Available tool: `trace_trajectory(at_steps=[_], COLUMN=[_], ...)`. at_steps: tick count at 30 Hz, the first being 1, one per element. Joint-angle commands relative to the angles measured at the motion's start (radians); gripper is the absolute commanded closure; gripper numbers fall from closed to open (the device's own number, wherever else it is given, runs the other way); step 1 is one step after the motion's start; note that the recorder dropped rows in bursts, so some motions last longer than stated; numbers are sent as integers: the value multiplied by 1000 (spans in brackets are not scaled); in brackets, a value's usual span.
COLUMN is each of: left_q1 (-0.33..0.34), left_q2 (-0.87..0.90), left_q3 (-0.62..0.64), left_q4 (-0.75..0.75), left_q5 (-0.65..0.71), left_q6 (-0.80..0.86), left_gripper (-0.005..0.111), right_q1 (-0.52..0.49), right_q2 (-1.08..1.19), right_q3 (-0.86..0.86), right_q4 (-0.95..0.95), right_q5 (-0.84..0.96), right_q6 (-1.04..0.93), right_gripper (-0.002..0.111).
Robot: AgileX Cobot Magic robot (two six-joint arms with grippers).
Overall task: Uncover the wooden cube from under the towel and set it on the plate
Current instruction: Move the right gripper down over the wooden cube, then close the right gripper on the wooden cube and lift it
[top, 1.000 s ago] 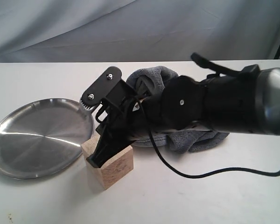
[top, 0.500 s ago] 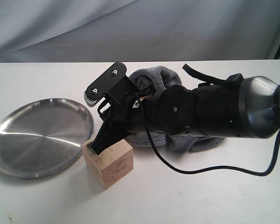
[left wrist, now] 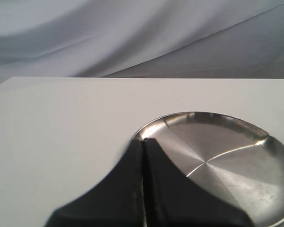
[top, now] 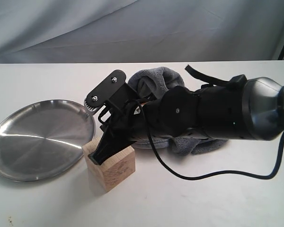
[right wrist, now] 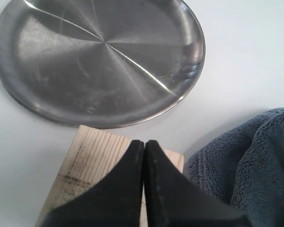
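Observation:
The wooden cube (top: 114,170) stands uncovered on the white table, just right of the plate (top: 38,139) and apart from it. Behind the cube, partly hidden by the right arm, lies the grey-blue towel (top: 154,80), bunched up. My right gripper (top: 95,160) is shut, with nothing between its fingers. Its tips sit at the cube's top face, though whether they touch it is unclear. The right wrist view shows the same gripper (right wrist: 143,143) over the cube (right wrist: 92,156), with the plate (right wrist: 99,56) beyond and the towel (right wrist: 255,161) alongside. My left gripper (left wrist: 144,141) is shut and empty, held above the table short of the plate (left wrist: 227,156).
A black cable (top: 217,176) from the right arm loops over the table in front of the towel. A grey-blue cloth backdrop (top: 142,28) hangs behind the table's far edge.
The right gripper's tips rose a little off the cube half a second ago and have come back down to its top. The cube, towel and plate have stayed put.

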Motion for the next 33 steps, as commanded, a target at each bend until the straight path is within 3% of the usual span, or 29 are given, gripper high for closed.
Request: trace_trajectory(at_steps=[1, 7, 17, 20, 22, 24, 33], left_q1=[4, 4, 4, 4, 4, 4, 4], left_q2=[-3, -3, -3, -3, -3, -3, -3], left_q3=[0, 0, 0, 0, 0, 0, 0], left_q4=[1, 1, 1, 1, 1, 1, 1], left_q5=[-14, -14, -14, -14, -14, -14, -14], left_q6=[-5, -5, -7, -7, -4, -4, -4], left_gripper=[107, 107, 107, 107, 107, 107, 107], right_q1=[2, 13, 13, 13, 13, 13, 13], right_q2=[-1, -1, -1, -1, -1, -1, -1], right_q3=[1, 1, 1, 1, 1, 1, 1], right_q4=[-79, -425, -481, -510, -515, -544, -549], right_q5=[4, 4, 19, 27, 27, 36, 51], right_q6=[113, 523, 581, 573, 571, 564, 575], right_gripper=[105, 81, 59, 36, 14, 3, 3])
